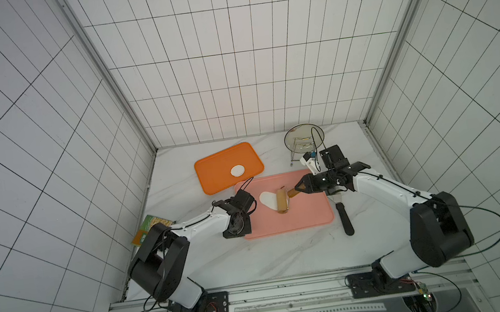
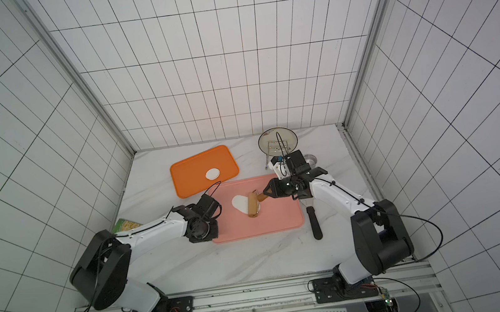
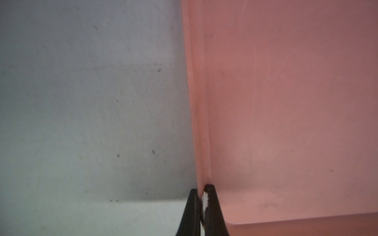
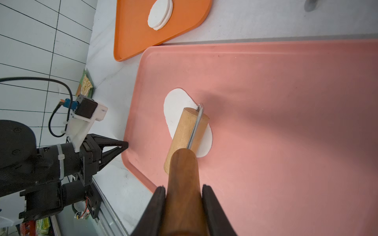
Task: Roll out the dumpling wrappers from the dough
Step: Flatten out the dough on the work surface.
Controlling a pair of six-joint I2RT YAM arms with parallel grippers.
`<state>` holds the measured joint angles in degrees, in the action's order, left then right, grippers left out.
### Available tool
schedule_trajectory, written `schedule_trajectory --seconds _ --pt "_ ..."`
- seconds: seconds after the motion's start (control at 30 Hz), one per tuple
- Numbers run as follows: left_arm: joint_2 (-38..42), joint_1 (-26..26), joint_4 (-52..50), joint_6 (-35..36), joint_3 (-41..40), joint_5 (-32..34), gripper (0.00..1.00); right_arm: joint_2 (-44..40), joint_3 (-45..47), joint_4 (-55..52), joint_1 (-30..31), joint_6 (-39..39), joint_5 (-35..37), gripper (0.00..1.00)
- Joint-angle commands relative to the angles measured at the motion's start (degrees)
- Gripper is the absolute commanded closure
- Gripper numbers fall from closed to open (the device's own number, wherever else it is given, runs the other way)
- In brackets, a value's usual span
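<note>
A green packet lies on the table behind the left gripper, back along its arm by the side wall. The left gripper is closed, pinching the raised rim of the pink tray at its near corner, one finger outside the rim and one inside. Ahead of it and off to one side sits the orange tray, its corner touching or overlapping the pink tray's edge. On the orange tray, well apart from either gripper, rest the wrappers, round white discs in a small stack.

The dough, a flattened white oval, lies on the pink tray between the two grippers, just ahead of the right gripper's tips. The wooden roller lies across the dough's nearer half, pressed on it, with the farther half bare. The right gripper is clamped on the roller's dark wooden handle, one finger on each side.

Under the right gripper's wrist, just outside the pink tray, a black-handled scraper lies on the table. Beyond the right gripper, by the back wall, a glass lid leans in a wire rack.
</note>
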<state>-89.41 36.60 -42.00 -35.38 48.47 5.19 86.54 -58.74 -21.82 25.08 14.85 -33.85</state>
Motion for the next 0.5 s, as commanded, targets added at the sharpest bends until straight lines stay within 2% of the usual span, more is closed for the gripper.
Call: schedule_trajectory --seconds 0.0,0.2,0.47 --pt "-1.1 -0.23 -3.03 2.45 0.09 6.14 1.0 0.81 -5.0 -0.71 -0.71 -2.82 -2.39 1.0" --pt "-2.13 -0.22 -2.6 3.21 0.18 5.8 1.0 2.62 -7.46 -1.32 -1.01 -4.87 -4.33 1.0" --pt "-1.94 -0.23 -2.3 2.94 -0.13 6.27 1.0 8.58 -6.96 -0.33 -1.03 -2.99 -5.15 1.0"
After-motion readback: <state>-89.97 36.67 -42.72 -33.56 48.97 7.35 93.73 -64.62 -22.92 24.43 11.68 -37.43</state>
